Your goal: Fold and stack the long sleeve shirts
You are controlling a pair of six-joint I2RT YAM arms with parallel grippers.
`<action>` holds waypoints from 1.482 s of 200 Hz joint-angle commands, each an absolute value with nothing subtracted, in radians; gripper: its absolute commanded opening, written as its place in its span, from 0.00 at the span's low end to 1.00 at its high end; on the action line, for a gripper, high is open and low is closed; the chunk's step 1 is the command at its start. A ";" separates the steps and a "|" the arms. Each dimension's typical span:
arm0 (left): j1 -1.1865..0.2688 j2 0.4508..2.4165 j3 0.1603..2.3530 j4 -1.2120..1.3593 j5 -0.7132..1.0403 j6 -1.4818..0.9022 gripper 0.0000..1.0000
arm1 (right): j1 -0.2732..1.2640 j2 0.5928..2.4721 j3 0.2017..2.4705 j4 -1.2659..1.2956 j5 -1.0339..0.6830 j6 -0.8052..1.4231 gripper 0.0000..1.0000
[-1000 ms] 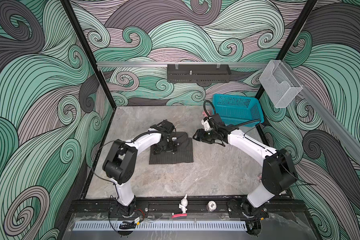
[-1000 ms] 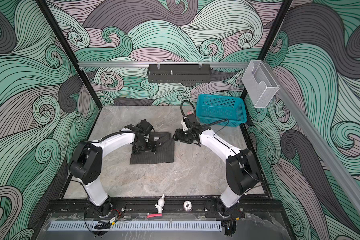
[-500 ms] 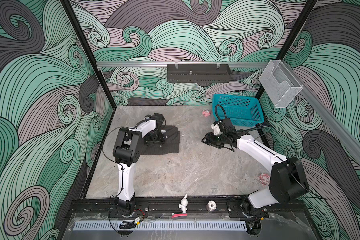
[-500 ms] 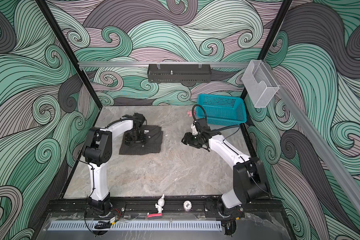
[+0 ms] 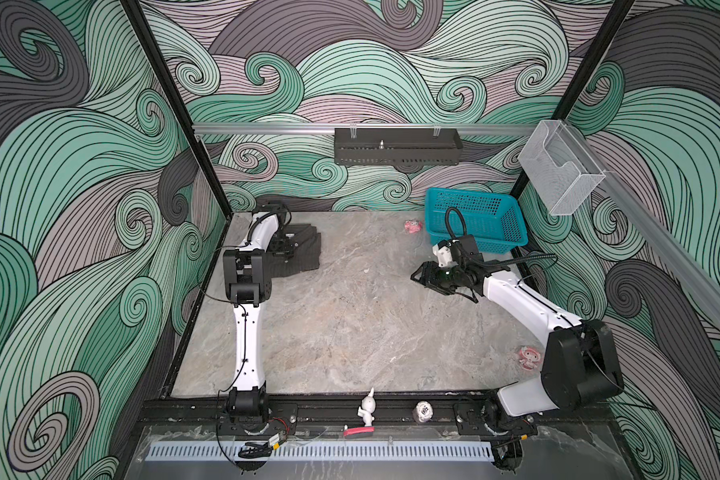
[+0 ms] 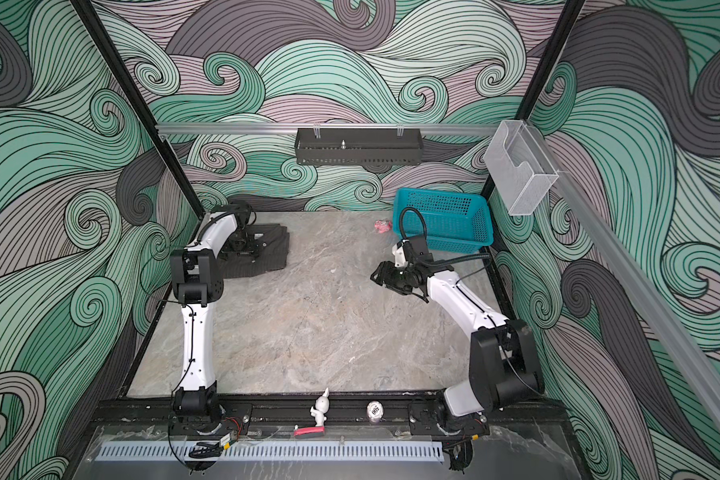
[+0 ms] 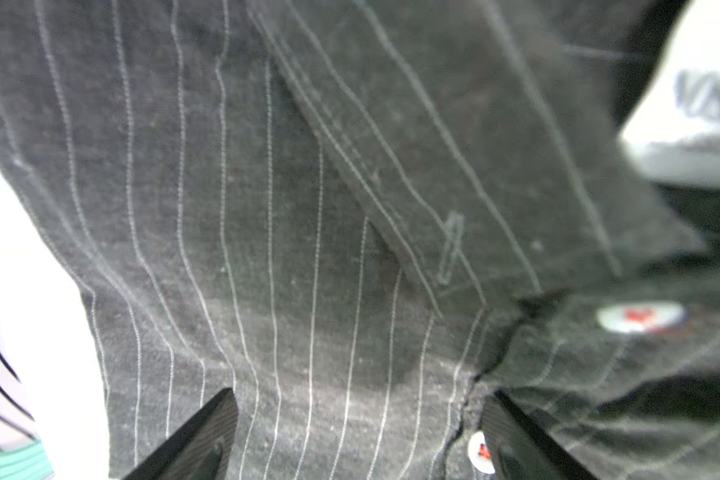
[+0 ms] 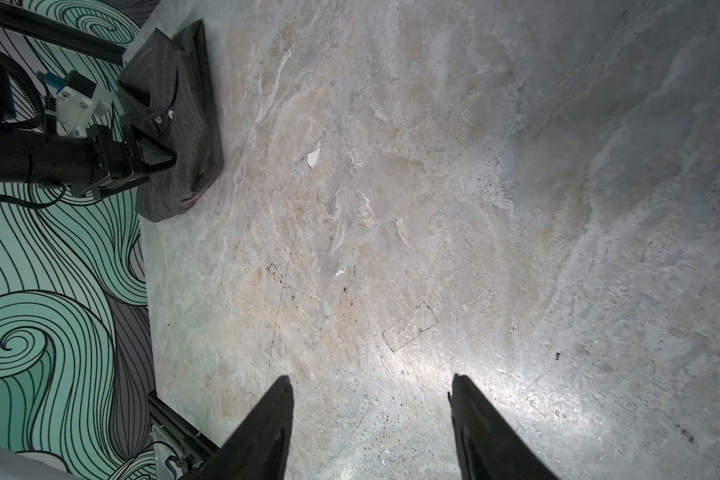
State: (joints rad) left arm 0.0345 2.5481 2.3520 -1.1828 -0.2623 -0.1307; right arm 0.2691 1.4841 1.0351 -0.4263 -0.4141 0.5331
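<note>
The long sleeve shirt (image 5: 306,255) (image 6: 275,255), dark charcoal with thin pale pinstripes, lies folded in the table's far left corner. My left gripper (image 5: 285,246) (image 6: 247,246) rests down on top of it, and its jaws stand wide apart. In the left wrist view the striped shirt (image 7: 308,208) fills the frame, and the left gripper (image 7: 358,415) straddles flat cloth beside a small button (image 7: 481,453). My right gripper (image 5: 418,276) (image 6: 377,275) (image 8: 371,386) hovers open over bare table on the right, far from the shirt (image 8: 188,108).
A teal basket (image 5: 474,196) (image 6: 441,194) stands at the back right, with a small pink toy (image 5: 412,226) beside it. Another pink item (image 5: 528,358) lies near the right arm's base. A white figurine (image 5: 366,409) and a ball (image 5: 424,411) sit on the front rail.
The left arm has slid the folded shirt from the table's middle back into the far left corner. The right gripper has drawn away to the right, off the shirt.
</note>
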 commanded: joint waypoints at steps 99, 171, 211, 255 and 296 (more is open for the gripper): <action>0.073 2.491 2.389 -1.119 -0.304 -0.032 0.94 | 0.236 1.439 0.953 -0.263 -0.254 0.493 0.61; 0.049 1.572 1.235 -0.336 -0.198 -0.269 0.98 | 0.232 0.952 0.395 0.383 0.287 0.073 0.74; 0.049 1.311 0.825 -0.025 -0.320 -0.363 0.99 | 0.209 0.918 0.280 0.492 0.388 -0.047 0.83; 0.049 1.229 0.586 0.182 -0.420 -0.401 0.99 | 0.131 1.116 0.213 0.705 0.354 -0.042 0.86; 0.049 1.219 0.507 0.263 -0.472 -0.374 0.99 | 0.094 1.258 0.259 0.825 0.276 -0.032 0.87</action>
